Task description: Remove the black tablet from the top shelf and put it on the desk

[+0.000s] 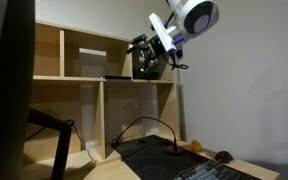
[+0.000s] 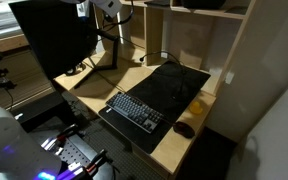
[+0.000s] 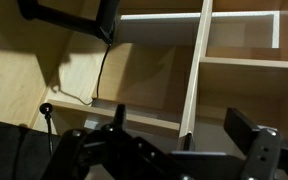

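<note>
In an exterior view the black tablet (image 1: 116, 77) lies flat as a dark sliver on the board of the top shelf (image 1: 84, 50). My gripper (image 1: 147, 68) hangs in front of the compartment just right of it, apart from the tablet. In the wrist view the gripper (image 3: 184, 135) is open and empty, with a thin upright shelf divider (image 3: 195, 80) showing between its fingers. The tablet is not clear in the wrist view. The pale wooden desk (image 2: 92, 97) lies below and also shows in an exterior view (image 1: 112, 170).
A black desk mat (image 2: 174, 85) with a keyboard (image 2: 134, 110) and a mouse (image 2: 185, 129) covers much of the desk. A dark monitor (image 2: 54, 35) stands at one end. A cable (image 1: 144, 124) arcs in a lower compartment. A black object (image 3: 74, 14) sits at the wrist view's top.
</note>
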Controlling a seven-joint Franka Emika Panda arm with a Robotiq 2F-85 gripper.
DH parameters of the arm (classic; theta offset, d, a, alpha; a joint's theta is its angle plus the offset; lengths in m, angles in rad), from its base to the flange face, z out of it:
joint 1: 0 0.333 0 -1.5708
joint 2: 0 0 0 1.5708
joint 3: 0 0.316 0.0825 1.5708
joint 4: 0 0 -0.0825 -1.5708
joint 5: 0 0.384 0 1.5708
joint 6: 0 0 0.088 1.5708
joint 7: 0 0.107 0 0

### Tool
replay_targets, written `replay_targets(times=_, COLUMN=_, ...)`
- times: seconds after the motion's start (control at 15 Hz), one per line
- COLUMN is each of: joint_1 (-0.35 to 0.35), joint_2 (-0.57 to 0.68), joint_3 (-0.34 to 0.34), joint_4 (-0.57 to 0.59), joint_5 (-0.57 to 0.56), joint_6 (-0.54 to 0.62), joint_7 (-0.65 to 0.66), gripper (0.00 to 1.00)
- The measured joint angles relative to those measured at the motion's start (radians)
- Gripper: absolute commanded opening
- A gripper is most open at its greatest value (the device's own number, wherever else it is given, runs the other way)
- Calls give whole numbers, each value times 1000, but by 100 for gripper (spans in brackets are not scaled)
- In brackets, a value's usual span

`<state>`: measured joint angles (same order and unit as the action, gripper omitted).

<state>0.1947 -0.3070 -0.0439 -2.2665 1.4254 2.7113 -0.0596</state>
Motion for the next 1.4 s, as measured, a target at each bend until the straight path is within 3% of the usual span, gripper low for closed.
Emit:
replay_targets(times=0.27, joint_1=0, joint_2=-5, joint_3=2, joint_4=-12, joint_5=-4, joint_6=8, joint_7=4, gripper=100)
replay_targets(times=0.4, joint_1=3, joint_2=40, joint_3=12, joint_4=7, joint_5=28, joint_6=69, joint_7=4, gripper=100)
replay_targets(times=0.73, joint_1=18, joint_2=267, joint_3=23, joint_4=270, joint_5=235, joint_6=228, joint_7=-3, gripper=100)
replay_targets(times=0.93, joint_1=17, joint_2=362, joint_3=23, joint_4=415, joint_5=247, joint_6=271, joint_7=37, gripper=100)
replay_targets(times=1.27, joint_1=17, joint_2=403, joint_3=23, joint_4=443, joint_5=233, joint_6=288, joint_7=42, gripper=100)
replay_targets(times=1.4, joint_1=15, joint_2=472, joint_3=16, joint_4=508, joint_5=248, joint_6=318, joint_7=33, gripper=100)
